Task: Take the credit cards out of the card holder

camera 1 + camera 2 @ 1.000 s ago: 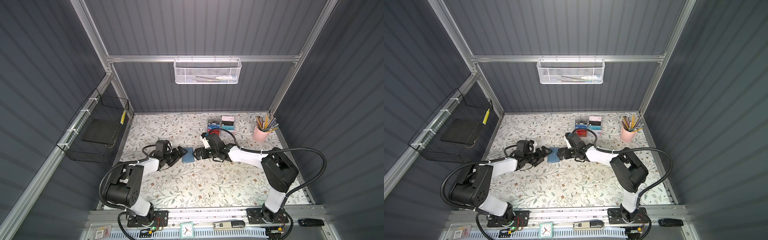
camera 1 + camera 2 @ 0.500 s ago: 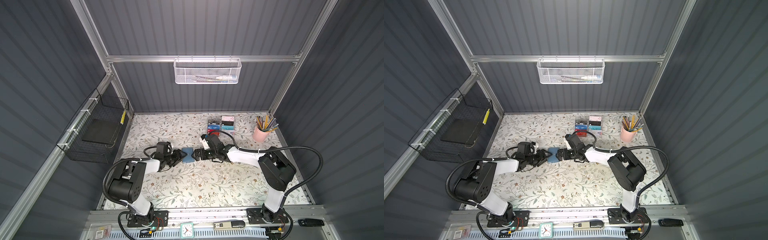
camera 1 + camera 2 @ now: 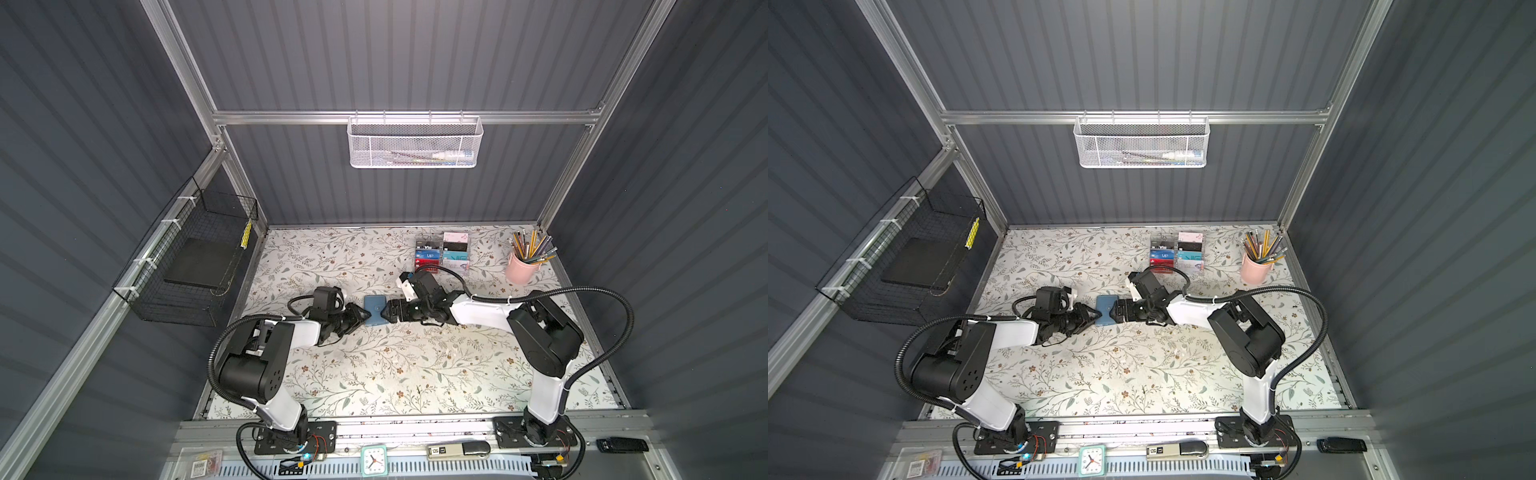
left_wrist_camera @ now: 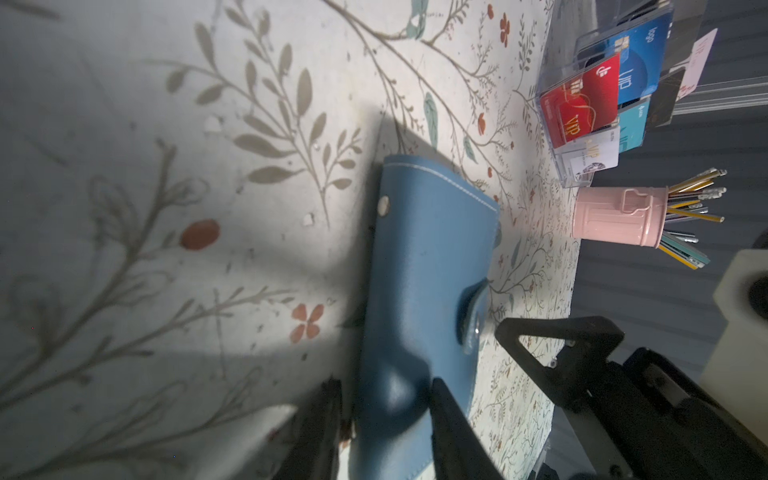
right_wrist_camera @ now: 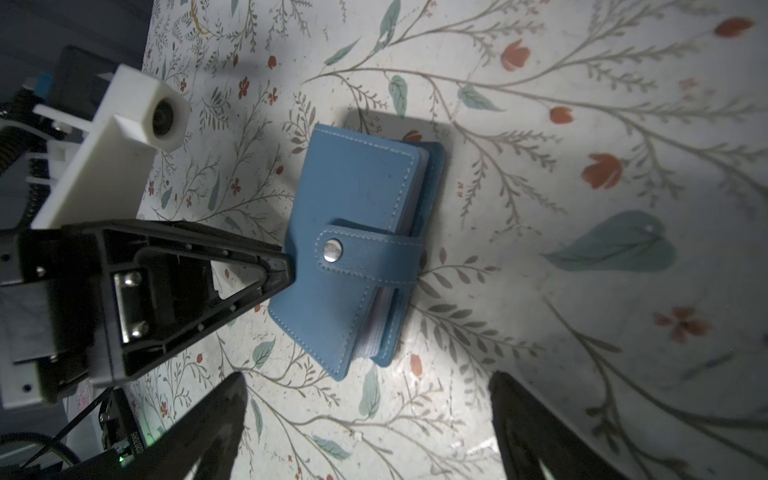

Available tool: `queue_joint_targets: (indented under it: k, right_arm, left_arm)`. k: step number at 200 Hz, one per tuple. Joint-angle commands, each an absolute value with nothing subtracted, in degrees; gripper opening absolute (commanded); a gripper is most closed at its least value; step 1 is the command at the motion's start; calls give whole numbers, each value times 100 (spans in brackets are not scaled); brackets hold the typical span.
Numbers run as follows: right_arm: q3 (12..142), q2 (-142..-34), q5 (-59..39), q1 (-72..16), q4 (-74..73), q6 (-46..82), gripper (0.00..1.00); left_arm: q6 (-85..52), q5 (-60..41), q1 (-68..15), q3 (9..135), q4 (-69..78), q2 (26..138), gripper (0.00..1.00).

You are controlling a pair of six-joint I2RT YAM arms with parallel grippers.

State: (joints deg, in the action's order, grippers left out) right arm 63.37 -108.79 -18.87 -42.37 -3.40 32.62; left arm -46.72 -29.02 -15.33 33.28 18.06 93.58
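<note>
The slate-blue card holder [image 3: 376,309] [image 3: 1105,308] lies shut on the floral table, its tab snapped down [image 5: 332,250]. The credit cards are hidden inside it; only pale sleeve edges [image 5: 374,328] show. My left gripper [image 3: 365,318] [image 3: 1094,316] [image 4: 388,415] is partly closed round the holder's spine edge, one finger [image 4: 449,415] pressing the cover and the other low at the table side. My right gripper [image 3: 388,316] [image 3: 1117,311] [image 5: 368,382] stands open on the tab side. The holder lies just beyond its fingertips, not between them.
A clear acrylic rack [image 3: 442,251] [image 4: 598,95] of coloured cards stands at the back, with a pink pencil cup [image 3: 521,268] [image 4: 611,216] to its right. A black wire basket [image 3: 195,257] hangs on the left wall, a white mesh basket [image 3: 413,143] on the back rail.
My left gripper's jaws have gone from wide open to partly closed round the holder's spine edge. The right jaws have narrowed slightly. The holder has stayed in place.
</note>
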Motion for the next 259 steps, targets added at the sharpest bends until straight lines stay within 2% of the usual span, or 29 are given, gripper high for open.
queue_joint_targets:
  k: [1, 91, 120, 188, 215, 259]
  right_arm:
    - [6448, -11069, -2127, -4263, -373, 3320, 87]
    - [6844, -11484, -2214, -4263, -274, 3315, 61]
    - [6936, -11606, -2250, -4264, -220, 3321, 49]
    - [6953, -11715, -2360, -4263, -324, 3479, 36]
    - [6953, -11759, -2424, -4263, -369, 3559, 32]
    - [6960, -11852, -2541, -4264, -486, 3698, 25]
  left_arm:
    - [-4541, -2795, -1529, 3234, 1740, 9457, 36]
    - [-4658, -2821, -1529, 3151, 2104, 9554, 36]
    - [-4686, -2822, -1529, 3121, 2186, 9561, 37]
    - [-4847, -2877, -1563, 3060, 2495, 9668, 35]
    - [-4869, -2840, -1624, 3063, 2549, 9642, 26]
    - [-4945, -2813, -1731, 3034, 2744, 9780, 32]
